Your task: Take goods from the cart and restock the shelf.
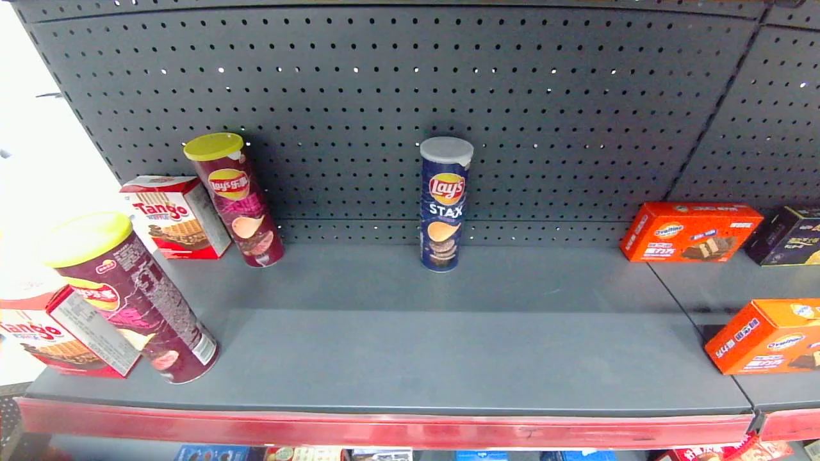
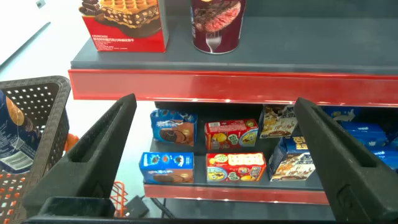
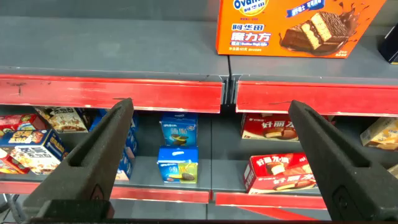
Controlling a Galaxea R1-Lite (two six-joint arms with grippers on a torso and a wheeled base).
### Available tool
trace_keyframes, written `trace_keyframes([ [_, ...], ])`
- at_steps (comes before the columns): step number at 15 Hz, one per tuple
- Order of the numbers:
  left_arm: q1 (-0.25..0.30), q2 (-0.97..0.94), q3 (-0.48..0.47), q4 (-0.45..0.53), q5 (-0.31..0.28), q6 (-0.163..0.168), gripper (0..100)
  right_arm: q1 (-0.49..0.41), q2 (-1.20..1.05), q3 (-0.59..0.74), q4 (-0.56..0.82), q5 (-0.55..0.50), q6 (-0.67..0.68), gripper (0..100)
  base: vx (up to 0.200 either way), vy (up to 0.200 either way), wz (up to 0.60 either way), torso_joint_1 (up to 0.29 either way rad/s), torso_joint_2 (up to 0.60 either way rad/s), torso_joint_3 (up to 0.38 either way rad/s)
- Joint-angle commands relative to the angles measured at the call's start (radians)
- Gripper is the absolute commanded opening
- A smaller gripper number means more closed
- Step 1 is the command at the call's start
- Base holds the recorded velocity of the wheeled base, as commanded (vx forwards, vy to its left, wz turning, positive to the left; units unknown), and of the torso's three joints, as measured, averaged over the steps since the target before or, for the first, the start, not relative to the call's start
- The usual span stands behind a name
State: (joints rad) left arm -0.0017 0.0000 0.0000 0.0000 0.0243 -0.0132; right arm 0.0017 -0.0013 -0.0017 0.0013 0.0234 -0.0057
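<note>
Fetch step is being judged in hand: left gripper (image 2: 214, 102) and right gripper (image 3: 211, 104) are being held with jaws released and empty, so a pick from the cart (image 2: 37, 102) is being called for next, to fill the shelf (image 1: 384, 346) at 6 o'clock of the blue can (image 1: 443, 205).

Left gripper (image 2: 216, 106), jaws wide apart, faces the red-edged shelf (image 2: 249, 86). On it stand a waffle box (image 2: 124, 25) and a maroon chip can (image 2: 216, 28); snack boxes (image 2: 231, 134) sit beneath, a mesh cart (image 2: 37, 124) beside.

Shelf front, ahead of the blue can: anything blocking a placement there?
Nothing visible. The shelf lies bare before the blue can; the front maroon can stands to the left, the front orange box to the right.
</note>
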Motion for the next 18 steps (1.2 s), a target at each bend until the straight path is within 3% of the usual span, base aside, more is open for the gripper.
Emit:
trace_keyframes([
  [1, 0.0, 0.0, 0.0, 0.0, 0.0, -0.001, 100, 0.0, 0.001, 0.0, 0.0, 0.0, 0.0, 100, 0.0, 0.0, 0.0, 0.0, 0.0, 0.0],
  [14, 0.0, 0.0, 0.0, 0.0, 0.0, -0.001, 100, -0.002, 0.001, 0.0, 0.0, -0.002, 0.001, 100, 0.0, 0.0, 0.55, 0.001, 0.0, 0.001],
  [18, -0.001, 0.0, 0.0, 0.0, -0.003, 0.006, 100, -0.002, 0.001, 0.0, 0.0, -0.002, 0.001, 100, 0.0, 0.0, 0.0, 0.0, 0.0, 0.0],
])
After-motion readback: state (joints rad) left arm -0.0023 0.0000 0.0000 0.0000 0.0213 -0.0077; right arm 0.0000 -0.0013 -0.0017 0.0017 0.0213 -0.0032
